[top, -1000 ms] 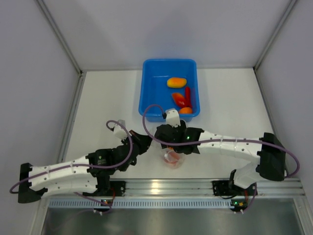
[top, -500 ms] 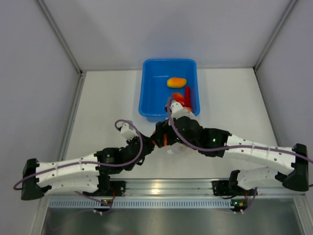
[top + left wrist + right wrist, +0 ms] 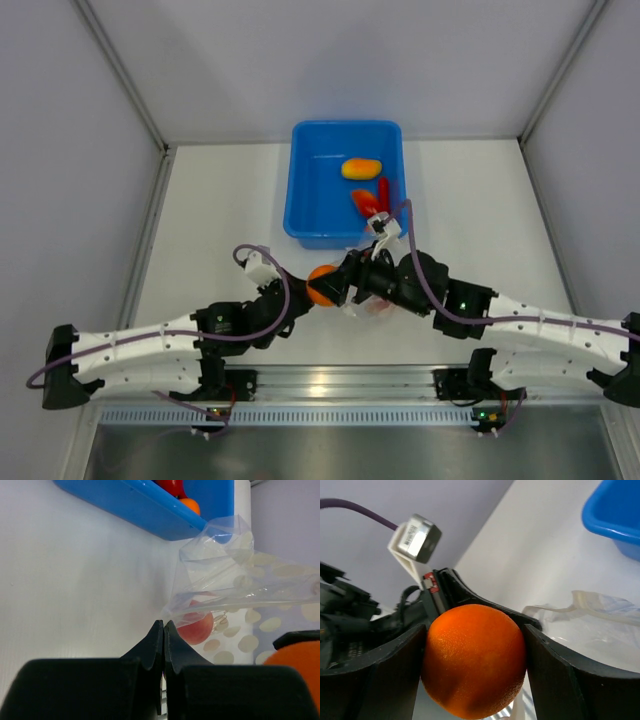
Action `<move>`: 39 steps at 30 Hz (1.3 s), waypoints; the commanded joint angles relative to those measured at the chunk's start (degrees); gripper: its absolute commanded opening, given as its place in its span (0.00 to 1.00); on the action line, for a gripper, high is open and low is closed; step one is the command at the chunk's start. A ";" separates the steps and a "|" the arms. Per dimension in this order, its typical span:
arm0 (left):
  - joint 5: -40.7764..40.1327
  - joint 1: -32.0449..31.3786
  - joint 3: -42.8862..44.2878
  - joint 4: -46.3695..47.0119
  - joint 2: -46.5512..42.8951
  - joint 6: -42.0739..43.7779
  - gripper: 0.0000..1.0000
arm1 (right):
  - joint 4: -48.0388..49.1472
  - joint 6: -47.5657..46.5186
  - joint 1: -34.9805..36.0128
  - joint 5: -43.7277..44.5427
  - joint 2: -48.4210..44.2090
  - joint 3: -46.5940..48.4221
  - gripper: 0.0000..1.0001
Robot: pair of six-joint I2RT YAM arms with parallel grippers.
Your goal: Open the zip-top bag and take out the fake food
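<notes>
The zip-top bag, clear with white dots, is stretched up from one corner, and my left gripper is shut on that corner. A pink-red fake fruit still lies inside it. My right gripper is shut on an orange fake fruit, held just beside the left gripper and above the bag. In the top view the orange hangs left of the bag, with the left gripper right next to it.
The blue tub stands behind the bag and holds a yellow-orange piece and red pieces. Its near wall is close to the bag's top. Grey walls close in the table on both sides and at the back.
The right gripper has come up out of the bag with the orange and swung left toward the left gripper. The left gripper stays shut on the bag's corner, slightly shifted.
</notes>
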 commanded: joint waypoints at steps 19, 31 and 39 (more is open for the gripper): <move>-3.74 0.02 0.59 -0.67 -1.92 -1.67 0.00 | 43.52 30.73 -1.58 -25.71 7.99 1.27 0.29; -2.95 -0.07 -2.32 -0.85 -6.75 -0.53 0.00 | 7.27 9.72 -29.07 -25.70 6.22 20.16 0.30; -2.25 -0.07 -1.00 -0.85 -8.69 3.25 0.00 | -7.92 -4.50 -42.01 -15.26 23.61 29.74 0.34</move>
